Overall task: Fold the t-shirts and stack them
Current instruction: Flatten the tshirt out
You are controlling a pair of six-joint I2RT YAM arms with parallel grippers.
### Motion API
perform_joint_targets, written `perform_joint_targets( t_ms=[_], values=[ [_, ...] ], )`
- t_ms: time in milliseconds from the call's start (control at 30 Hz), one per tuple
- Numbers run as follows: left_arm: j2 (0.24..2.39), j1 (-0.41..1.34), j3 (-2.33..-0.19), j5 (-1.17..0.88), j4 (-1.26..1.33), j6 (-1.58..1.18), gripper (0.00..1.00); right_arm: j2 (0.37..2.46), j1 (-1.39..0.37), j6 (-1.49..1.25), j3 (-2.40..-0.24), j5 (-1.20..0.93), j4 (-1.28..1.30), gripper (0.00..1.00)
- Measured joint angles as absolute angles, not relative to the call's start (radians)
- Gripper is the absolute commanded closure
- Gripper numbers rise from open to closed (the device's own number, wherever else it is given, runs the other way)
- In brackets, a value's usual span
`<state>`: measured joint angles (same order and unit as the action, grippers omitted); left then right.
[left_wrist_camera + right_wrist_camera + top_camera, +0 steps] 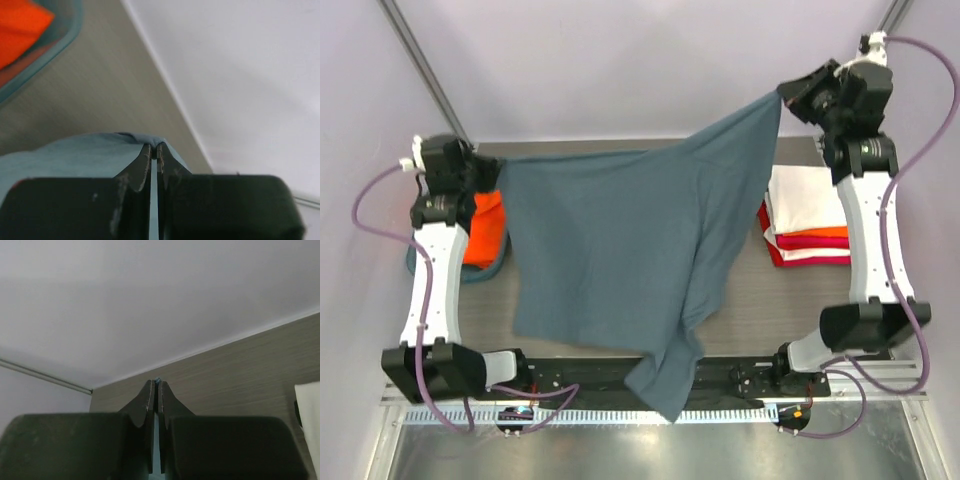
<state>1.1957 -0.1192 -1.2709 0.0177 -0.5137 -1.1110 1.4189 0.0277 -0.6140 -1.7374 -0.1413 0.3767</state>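
1. Slate blue-grey t-shirt [620, 250] is up in the air in the top view, stretched between both arms above the tabletop [740, 330]. Left gripper [492, 172] is pinching its left corner. The right gripper [783, 95] has the far right corner, held higher up. One low corner droops past the near edge. On the right sits a stack of folded t-shirts [810, 215], white on top with orange and red under it. On the left there's a teal basket [460, 277] with an orange t-shirt [485, 235] in it.
2. Left wrist view: gripper pressed together on blue-grey cloth bunched right at the tips. The basket corner with orange inside is top left.
3. Right wrist view: gripper clamped tight too, with just a sliver of blue cloth poking out at the tips. Tabletop and wall [150, 300] are behind it.
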Motion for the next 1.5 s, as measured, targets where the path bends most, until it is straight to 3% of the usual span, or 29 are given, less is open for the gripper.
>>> perform_joint_targets(
  t_ms=[300, 400, 533, 933, 1300, 1500],
  values=[
    [1.555, -0.118, -1.993, -0.044, -0.461, -1.123, 1.00, 1.803, 0.076, -0.710, -2.565, -0.223, 0.410, 0.99],
    [1.604, -0.118, -2.114, -0.057, -0.418, -1.126, 1.00, 1.779, 0.134, -0.757, -2.606, -0.280, 0.324, 0.99],
    [1.597, -0.120, -2.034, -0.076, -0.341, -1.131, 1.00, 1.627, 0.172, -0.773, -2.305, -0.336, 0.191, 0.99],
    [1.493, -0.127, -1.189, -0.082, -0.224, -1.118, 1.00, 1.306, 0.173, -0.737, -1.208, -0.345, 0.128, 0.99],
    [1.299, -0.129, -0.844, -0.095, -0.195, -1.114, 1.00, 0.950, 0.175, -0.692, -0.813, -0.334, 0.202, 0.99],
    [1.208, -0.133, -0.714, -0.089, -0.239, -1.098, 1.00, 0.772, 0.177, -0.637, -0.751, -0.327, 0.372, 0.99]
  ],
)
